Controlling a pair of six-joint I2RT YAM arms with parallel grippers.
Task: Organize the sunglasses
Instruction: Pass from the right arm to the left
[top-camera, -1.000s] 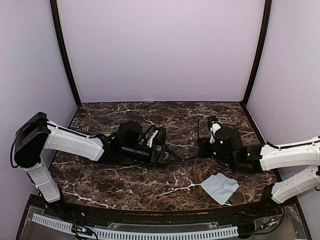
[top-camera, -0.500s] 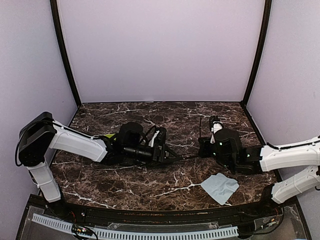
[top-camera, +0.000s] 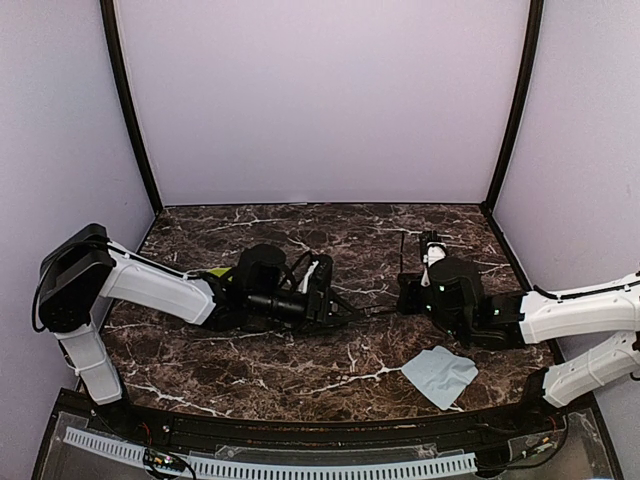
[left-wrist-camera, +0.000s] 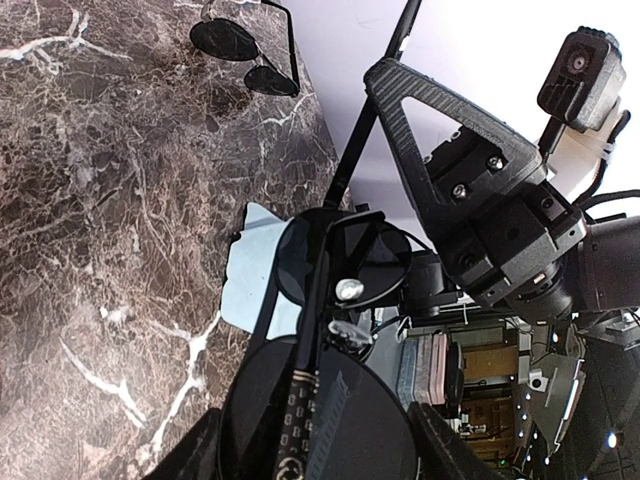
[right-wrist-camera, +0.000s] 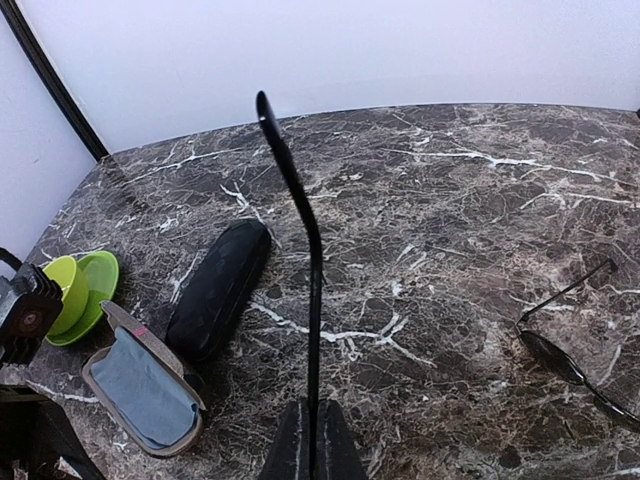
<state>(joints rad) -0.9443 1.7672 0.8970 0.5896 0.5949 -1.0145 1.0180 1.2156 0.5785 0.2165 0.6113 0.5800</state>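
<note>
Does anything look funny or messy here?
Yes. The right gripper pinches one pair of sunglasses by a temple arm that sticks straight up. The other sunglasses lie loose on the table, unfolded, far from the open case.

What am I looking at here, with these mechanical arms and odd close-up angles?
Two robot arms sit at a dark marble table. One picture looks down from above; the other two come from cameras on each wrist. The left end effector and the right end effector hold a pair of round dark-lensed black wire sunglasses, the right one pinching a temple arm. On the table lie a second dark wire pair, a light blue cloth, a closed black oblong case, an open case with blue lining, and a lime green dish.
</note>
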